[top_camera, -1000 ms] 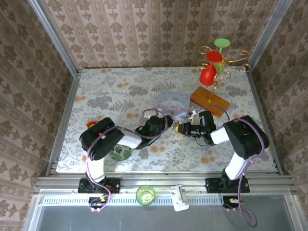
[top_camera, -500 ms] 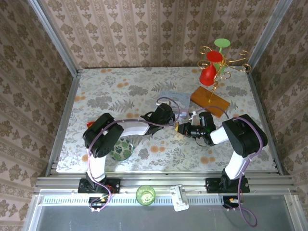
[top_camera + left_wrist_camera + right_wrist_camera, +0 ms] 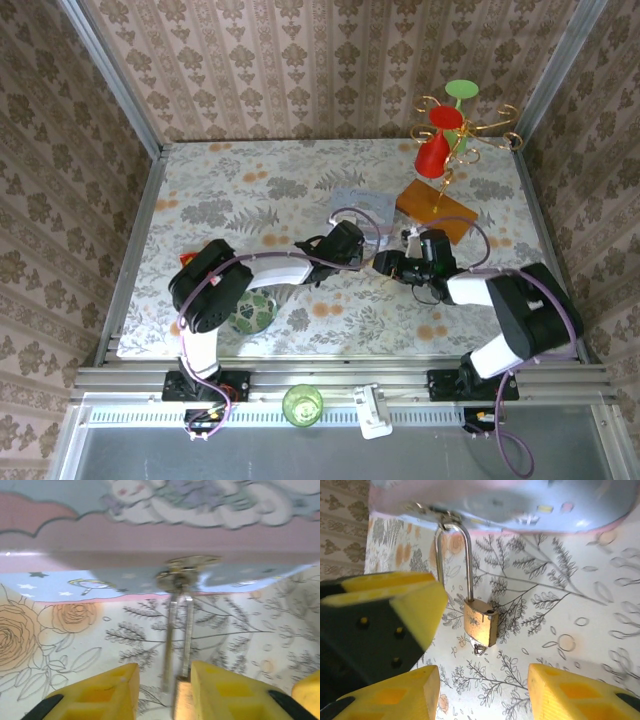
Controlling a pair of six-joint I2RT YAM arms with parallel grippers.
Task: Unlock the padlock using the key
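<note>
Right tool (image 3: 481, 677), spread wide, just short of padlock (image 3: 480, 625)

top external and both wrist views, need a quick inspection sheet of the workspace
surface: floral tablecloth, flat, no spills seen
job's things: padlock, shackle through the hasp of the pale blue tin; small silvery ring at its underside
clutter: wooden-based stand with red and green glasses; green patterned round object; green cup on the front rail
grippers: left gripper open, straddling the shackle; right gripper open, short of the padlock
cables: purple cables loop along both arms
surroundings: wallpapered walls, metal frame
</note>
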